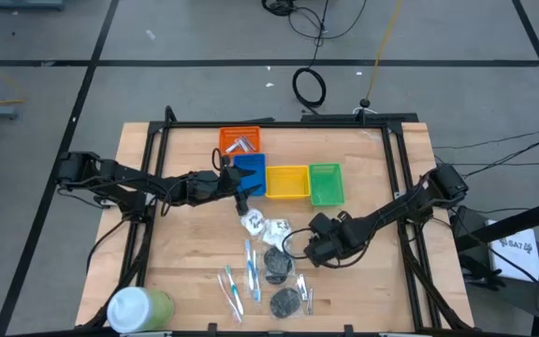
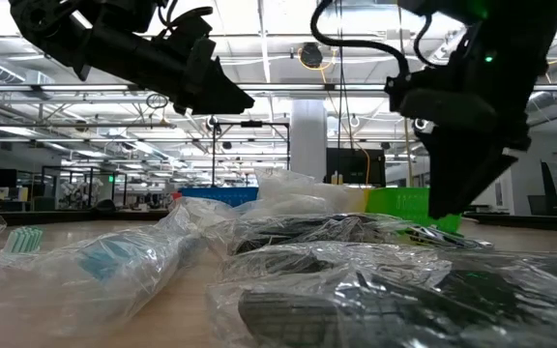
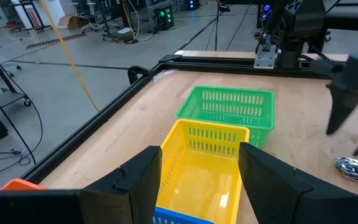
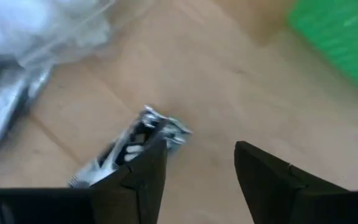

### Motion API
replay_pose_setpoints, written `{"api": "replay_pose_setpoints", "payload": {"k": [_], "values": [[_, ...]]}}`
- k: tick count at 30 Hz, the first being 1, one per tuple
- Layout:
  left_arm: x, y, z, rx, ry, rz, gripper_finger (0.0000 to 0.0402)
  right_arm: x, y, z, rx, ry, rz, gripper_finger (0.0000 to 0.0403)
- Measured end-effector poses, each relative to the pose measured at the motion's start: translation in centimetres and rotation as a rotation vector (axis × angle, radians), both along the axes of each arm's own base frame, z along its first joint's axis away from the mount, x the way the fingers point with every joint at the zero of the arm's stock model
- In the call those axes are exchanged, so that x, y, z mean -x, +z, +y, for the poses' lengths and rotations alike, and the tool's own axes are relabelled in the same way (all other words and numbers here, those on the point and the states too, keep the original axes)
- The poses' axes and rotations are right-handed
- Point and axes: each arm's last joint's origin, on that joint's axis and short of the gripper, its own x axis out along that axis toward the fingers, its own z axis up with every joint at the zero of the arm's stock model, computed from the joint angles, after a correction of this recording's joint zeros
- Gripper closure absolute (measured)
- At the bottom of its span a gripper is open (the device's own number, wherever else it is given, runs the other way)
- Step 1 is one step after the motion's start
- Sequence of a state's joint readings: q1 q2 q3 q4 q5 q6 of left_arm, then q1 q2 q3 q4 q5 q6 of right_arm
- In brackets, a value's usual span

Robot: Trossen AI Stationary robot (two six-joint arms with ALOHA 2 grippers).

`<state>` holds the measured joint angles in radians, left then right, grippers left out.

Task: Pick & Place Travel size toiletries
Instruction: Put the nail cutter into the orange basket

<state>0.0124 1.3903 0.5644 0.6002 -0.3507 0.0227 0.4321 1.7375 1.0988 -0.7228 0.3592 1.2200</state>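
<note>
The row of trays serves as the landmark: orange tray (image 1: 240, 141), blue tray (image 1: 250, 174), yellow tray (image 1: 287, 182) and green tray (image 1: 326, 183).

**Left arm.** The left gripper (image 1: 243, 198) hangs over the near edge of the blue tray. Its fingers stand apart with nothing between them; past them the wrist view shows the yellow tray (image 3: 201, 168) and green tray (image 3: 229, 113), both bare inside.

**Right arm.** The right gripper (image 1: 318, 245) sits low, on the near side of the green tray. Its fingers are apart and hold nothing. One finger (image 4: 143, 167) is just beside a small silvery stick (image 4: 135, 142) lying on the wood; the stick lies to one side of the gap, not between the fingers.

**Task items.** The toiletries (image 1: 268, 264) lie loose on the table (image 1: 382, 290), near side of the yellow tray: white packets (image 1: 262, 225), dark discs (image 1: 277, 262), toothbrushes (image 1: 236, 288). All sit in crinkled clear wrap. The orange tray already holds some silvery pieces.

**Hazards.**
- The stick is off-centre. Closing now would probably nudge it aside or pinch only its end.
- Wrap is slippery and items overlap; a grip may drag a neighbour along.
- A low approach risks scraping the fingertips on the table.
- The green cylinder (image 1: 140, 309) stands well apart from the trays and poses no obstruction.
</note>
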Motion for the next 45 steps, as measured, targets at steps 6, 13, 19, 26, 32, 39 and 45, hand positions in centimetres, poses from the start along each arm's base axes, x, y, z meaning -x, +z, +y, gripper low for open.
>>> {"api": "replay_pose_setpoints", "payload": {"k": [6, 13, 19, 26, 32, 39, 45], "values": [[0.0, 0.0, 0.0, -0.005, -0.001, 0.006, 0.019, -0.7, -0.6, 1.2, -0.053, 0.025, -0.055, 0.0236], [0.0, -0.1, 0.0, -0.001, -0.001, 0.006, 0.019, -0.1, -0.7, 0.8, -0.022, 0.015, 0.001, 0.0236], [0.0, -0.1, 0.0, -0.001, -0.001, 0.006, 0.019, 0.3, -0.7, 0.7, -0.006, 0.001, 0.035, 0.0236], [0.0, -0.1, 0.0, 0.001, 0.0, 0.006, 0.019, -0.5, -0.6, 1.0, -0.039, 0.018, -0.041, 0.0236], [0.0, -0.1, 0.0, 0.001, 0.0, 0.006, 0.019, 0.1, -1.2, 0.7, -0.023, 0.009, -0.012, 0.0236], [0.0, -0.1, 0.0, 0.001, 0.0, 0.006, 0.019, 1.0, -2.9, 0.4, -0.062, -0.023, -0.027, 0.0236], [0.0, -0.1, 0.0, 0.001, 0.0, 0.006, 0.019, 1.3, -3.0, 0.3, -0.095, -0.041, 0.013, 0.0236]]}}
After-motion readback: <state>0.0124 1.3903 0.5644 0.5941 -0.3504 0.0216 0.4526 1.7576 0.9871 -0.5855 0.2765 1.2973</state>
